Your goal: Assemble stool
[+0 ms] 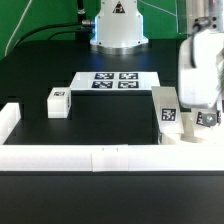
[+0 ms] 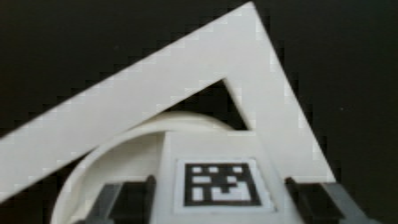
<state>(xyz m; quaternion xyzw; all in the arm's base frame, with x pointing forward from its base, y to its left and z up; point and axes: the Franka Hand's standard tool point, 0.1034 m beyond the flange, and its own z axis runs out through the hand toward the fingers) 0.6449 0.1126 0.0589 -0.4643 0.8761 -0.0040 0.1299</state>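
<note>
In the wrist view my gripper [image 2: 219, 203] has a finger [image 2: 125, 200] on each side of a white leg block [image 2: 219, 175], tag facing the camera, and both press against it. Behind the block lies the round white seat [image 2: 157, 140], set into the corner of the rails. In the exterior view the gripper [image 1: 206, 112] hangs at the right with the tagged block [image 1: 207, 118] under it. A second leg block [image 1: 166, 110] stands upright just to its left. A third leg block [image 1: 57, 102] lies at the left. The seat is mostly hidden there.
The marker board [image 1: 112, 81] lies in the middle, in front of the robot base [image 1: 118, 25]. White border rails run along the front [image 1: 90, 157] and the left [image 1: 8, 120]. In the wrist view they meet in a corner [image 2: 240, 40] beyond the seat.
</note>
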